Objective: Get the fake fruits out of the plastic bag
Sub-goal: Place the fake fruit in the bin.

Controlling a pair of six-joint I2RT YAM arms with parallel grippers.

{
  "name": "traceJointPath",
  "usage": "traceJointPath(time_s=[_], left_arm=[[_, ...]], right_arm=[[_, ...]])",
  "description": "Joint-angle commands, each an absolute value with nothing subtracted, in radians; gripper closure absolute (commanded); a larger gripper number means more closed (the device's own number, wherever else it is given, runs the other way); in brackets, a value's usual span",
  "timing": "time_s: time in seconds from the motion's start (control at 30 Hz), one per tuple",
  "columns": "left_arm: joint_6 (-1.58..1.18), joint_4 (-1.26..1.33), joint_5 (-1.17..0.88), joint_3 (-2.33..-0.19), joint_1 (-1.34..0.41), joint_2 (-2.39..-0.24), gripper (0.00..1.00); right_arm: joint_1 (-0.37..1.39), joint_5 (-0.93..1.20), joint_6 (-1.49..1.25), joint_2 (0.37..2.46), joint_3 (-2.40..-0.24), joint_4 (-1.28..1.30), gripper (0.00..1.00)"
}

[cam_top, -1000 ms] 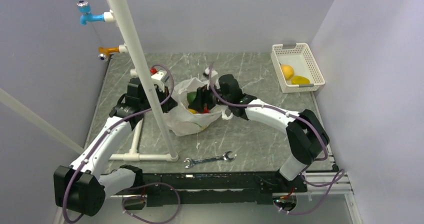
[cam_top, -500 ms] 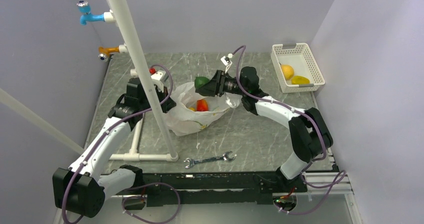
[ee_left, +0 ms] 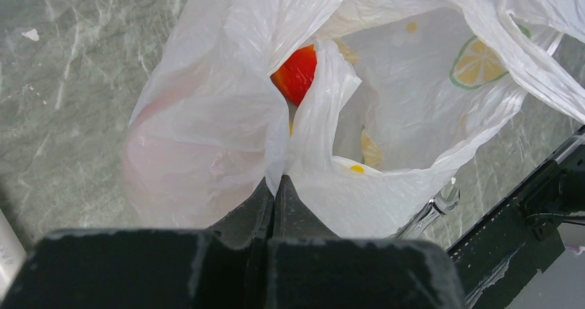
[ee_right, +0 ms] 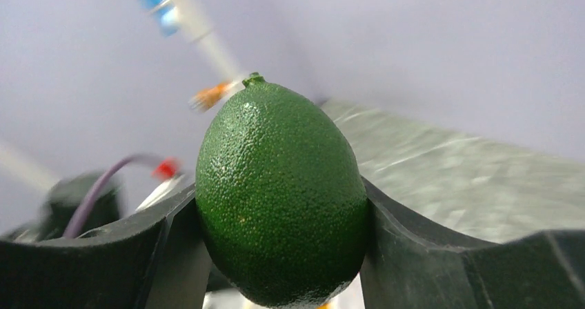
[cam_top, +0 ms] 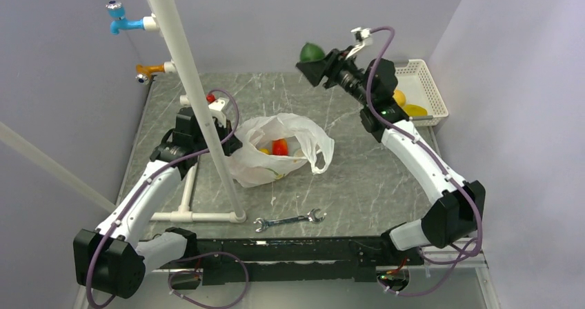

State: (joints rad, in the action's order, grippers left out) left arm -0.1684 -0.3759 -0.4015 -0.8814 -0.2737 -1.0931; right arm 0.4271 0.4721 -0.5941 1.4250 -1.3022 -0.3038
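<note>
**Status of the removal task**

1. Bag. The plastic bag [cam_top: 276,150] lay on the desk [cam_top: 359,185] near its centre, mouth open upward. The left claw [ee_left: 274,188] was pressed together on a fold of the bag's rim at the bag's 9 o'clock side, pinching the film so the opening was held apart.

2. Item in transit. The right claw [cam_top: 314,66] was pinching a green lime [ee_right: 279,198] between both fingers. It was raised well above the desk at about 1 o'clock from the bag. The lime was fully clear of the bag but not set down.

3. Items already out. Two yellow fruits [cam_top: 414,110] lay in the white lattice basket [cam_top: 431,81] at the desk's 2 o'clock corner, partly hidden by the right arm.

4. Items remaining. A red fruit [ee_left: 296,73] sat inside the bag, visible through the mouth. A yellow patch [cam_top: 265,151] showed at its 9 o'clock; whether that was another fruit or the bag's print could not be told.

5. Assessment. The task appeared past its midpoint: the lime needed depositing, probably in the basket, and at least the red fruit needed extracting.

6. A wrench [cam_top: 290,220] lay at 6 o'clock from the bag, uninvolved.
</note>
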Motion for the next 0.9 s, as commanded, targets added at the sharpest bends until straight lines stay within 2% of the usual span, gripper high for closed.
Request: traceJointPath(time_s=[0.0, 0.1, 0.3, 0.5, 0.67, 0.8, 0.87], left_arm=[[-0.149, -0.371, -0.383, -0.917, -0.275, -1.063, 1.0], [-0.151, -0.37, -0.391, -0.916, -0.275, -1.059, 1.0], [-0.154, -0.371, -0.406, -0.921, -0.275, -1.062, 1.0], [-0.158, -0.362, -0.413, -0.915, -0.274, -1.057, 1.0], [-0.156, -0.363, -0.404, -0.916, -0.275, -1.064, 1.0], [-0.153, -0.367, -0.399, -0.919, -0.275, -1.068, 1.0], [-0.154, -0.365, -0.399, -0.917, -0.275, -1.068, 1.0]], right_arm=[[0.392, -0.078, -0.353, 1.401, -1.359, -0.08, 1.0], [0.346, -0.3, -0.266, 1.403, -1.307, -0.084, 1.0], [0.227, -0.445, -0.178, 1.524, -1.28, -0.063, 1.0], [0.119, -0.492, -0.162, 1.742, -1.401, 0.016, 1.0], [0.027, -0.527, -0.19, 1.924, -1.584, 0.149, 1.0], [-0.07, -0.442, -0.265, 2.0, -1.663, 0.222, 0.94], [-0.102, -0.404, -0.274, 2.022, -1.676, 0.217, 0.87]])
